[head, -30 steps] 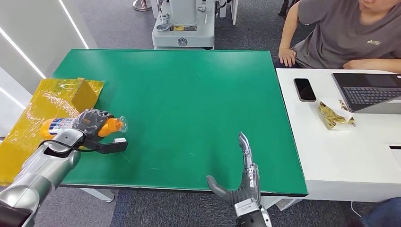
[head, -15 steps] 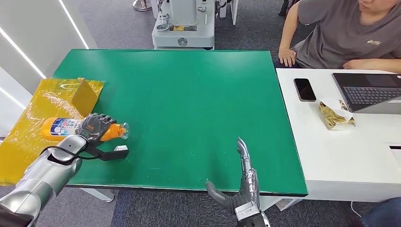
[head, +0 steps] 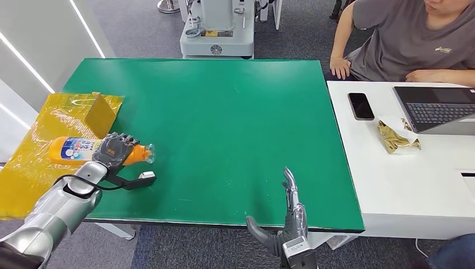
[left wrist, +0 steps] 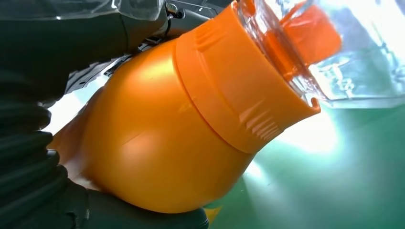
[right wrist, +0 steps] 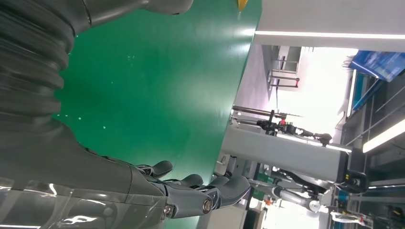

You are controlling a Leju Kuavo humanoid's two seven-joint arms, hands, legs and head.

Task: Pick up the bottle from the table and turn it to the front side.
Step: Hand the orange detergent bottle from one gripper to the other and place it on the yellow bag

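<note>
Orange bottle (head: 78, 151) lies sideways in our left hand (head: 113, 150), fingers wrapped round its shoulder, clear cap (head: 148, 154) jutting past them, label turned upward, presumably for the front-side turn. Our right hand (head: 288, 216) hovers empty at the green table (head: 224, 112) edge, fingers spread.

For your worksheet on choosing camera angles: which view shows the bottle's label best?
The head view: the bottle lies in the left hand with its blue-and-white label facing up. The left wrist view shows its orange shoulder and clear cap, no label. The right wrist view looks across the green table.
</note>
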